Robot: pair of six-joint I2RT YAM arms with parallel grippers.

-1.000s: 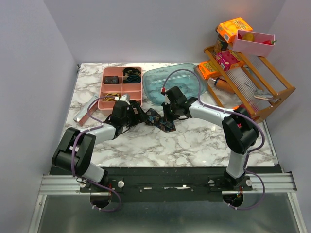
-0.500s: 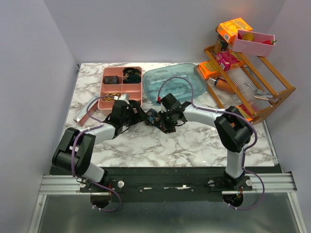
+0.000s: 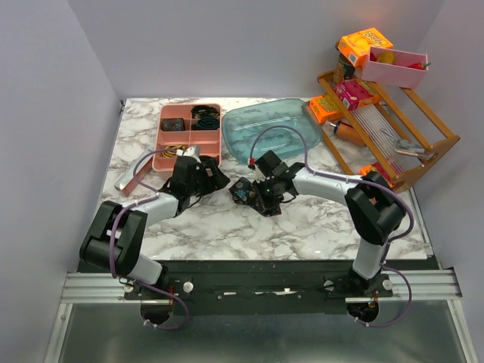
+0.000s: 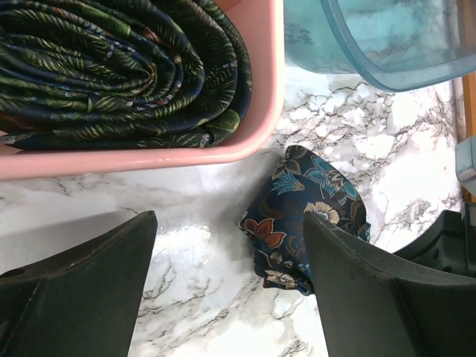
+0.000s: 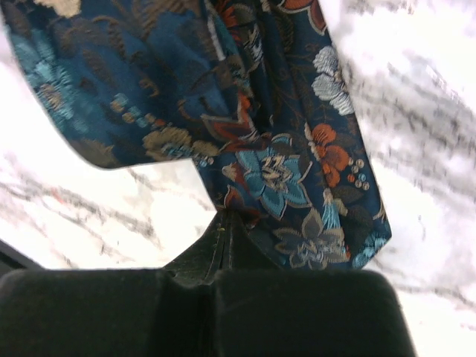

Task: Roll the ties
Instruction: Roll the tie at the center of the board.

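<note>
A necktie (image 3: 243, 191) lies bunched into a loose, uneven bundle on the marble table (image 3: 318, 223), between the two arms and just in front of the pink tray (image 3: 161, 142). Its dark navy cloth carries a floral print in teal, pale blue, rust-orange and cream, seen close up from the right wrist with one curved edge lifted off the marble. The left gripper (image 4: 227, 290) hovers with its jaws spread wide, the bundle beyond its right-hand finger and clear of it. The right gripper (image 5: 223, 234) is clenched, its tip against the lower edge of the cloth; whether a fold is pinched cannot be told. In the tray's near compartment sits a leaf-print tie (image 4: 126, 67), coiled in tight layers, beside a teal bin (image 4: 387, 73).
</note>
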